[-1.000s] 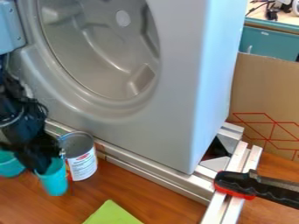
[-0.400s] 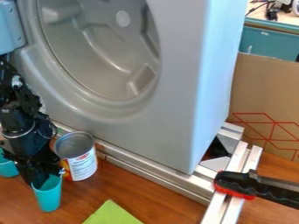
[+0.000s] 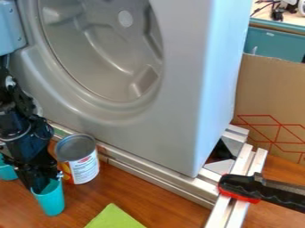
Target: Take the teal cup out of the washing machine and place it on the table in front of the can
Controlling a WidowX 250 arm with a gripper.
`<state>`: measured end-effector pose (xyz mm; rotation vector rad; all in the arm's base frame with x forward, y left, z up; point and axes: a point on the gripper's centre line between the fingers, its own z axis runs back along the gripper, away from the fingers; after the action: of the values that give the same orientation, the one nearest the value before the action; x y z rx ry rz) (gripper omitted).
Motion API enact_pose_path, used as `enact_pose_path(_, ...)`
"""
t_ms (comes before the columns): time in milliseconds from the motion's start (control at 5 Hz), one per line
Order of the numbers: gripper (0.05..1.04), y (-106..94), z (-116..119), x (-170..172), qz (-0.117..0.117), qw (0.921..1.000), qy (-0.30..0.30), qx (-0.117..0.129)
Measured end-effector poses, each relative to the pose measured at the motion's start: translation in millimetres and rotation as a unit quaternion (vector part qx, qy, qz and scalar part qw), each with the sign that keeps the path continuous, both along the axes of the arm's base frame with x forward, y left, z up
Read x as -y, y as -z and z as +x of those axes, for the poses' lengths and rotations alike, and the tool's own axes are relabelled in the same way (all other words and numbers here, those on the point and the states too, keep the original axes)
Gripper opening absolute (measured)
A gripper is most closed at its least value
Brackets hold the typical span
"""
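The black gripper [image 3: 42, 182] hangs at the lower left, shut on the rim of a teal cup [image 3: 51, 201], its tips partly hidden at the cup's mouth. The cup leans slightly, its base toward the right. Just right of the gripper stands an open metal can [image 3: 82, 168] with a white and red label. Behind the arm, at the left edge, part of another teal cup [image 3: 7, 172] shows. A green sheet [image 3: 114, 218] lies at the bottom edge.
A large grey appliance-like body [image 3: 179, 111] rises behind the can. Metal rails [image 3: 161, 178] run along its base. At the right, a black and red clamp [image 3: 241, 187] sits across the rails, before a cardboard panel [image 3: 271, 98].
The gripper and the teal cup have moved down and slightly left. Most recently the cup's base has swung a little to the right.
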<state>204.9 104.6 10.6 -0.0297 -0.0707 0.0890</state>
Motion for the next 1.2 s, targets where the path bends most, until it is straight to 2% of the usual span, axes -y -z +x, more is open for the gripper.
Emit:
enact_pose_path(200,0.31,5.5,-3,0,-0.003,0.9998,-0.003,-0.021)
enact_pose_path(400,0.599,0.5,1,7,0.0,0.9998,0.013,-0.015)
enact_pose_path(600,0.896,-32.3,12,24,0.015,0.999,0.035,0.024)
enact_pose_path(800,1.007,-57.8,16,30,0.022,0.9981,0.032,0.049)
enact_pose_path(1000,1.003,-81.3,21,36,0.035,0.9972,0.041,0.051)
enact_pose_path(1200,1.0,-81.4,25,54,0.024,0.9971,0.066,0.029)
